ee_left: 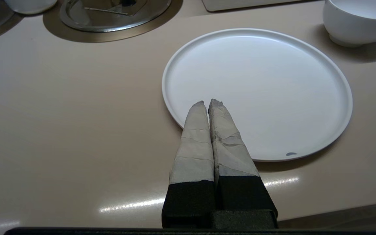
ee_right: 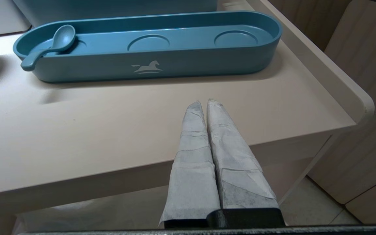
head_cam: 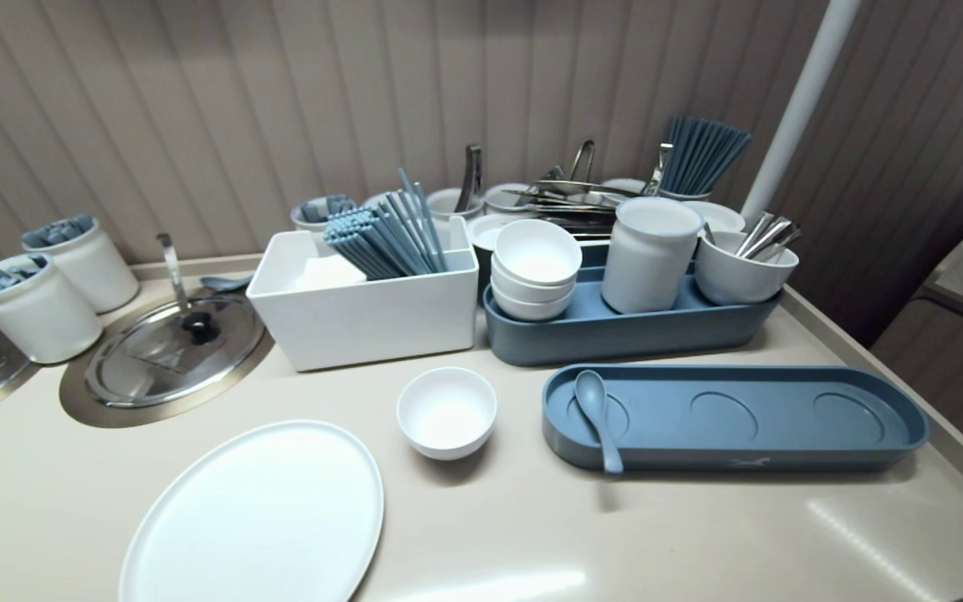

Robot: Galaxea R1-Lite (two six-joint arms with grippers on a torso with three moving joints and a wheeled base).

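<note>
Hovering clenched, left end effector (ee_left: 208, 101) overlaps round white plate (ee_left: 273, 81) at small white bowl's (head_cam: 446, 411) seven o'clock; right end effector (ee_right: 204, 101), clenched, off beige tabletop's (ee_right: 109, 124) edge.

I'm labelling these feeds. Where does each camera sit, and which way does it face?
Head view: on the head, looking forward and down over the counter; no arm shows.
Left wrist view: behind the shut left tool, facing the white plate.
Right wrist view: behind the shut right tool, at the counter's near edge, facing the blue tray.
Shared: head and left wrist both show plate and white bowl; head and right wrist both show tray and spoon.
</note>
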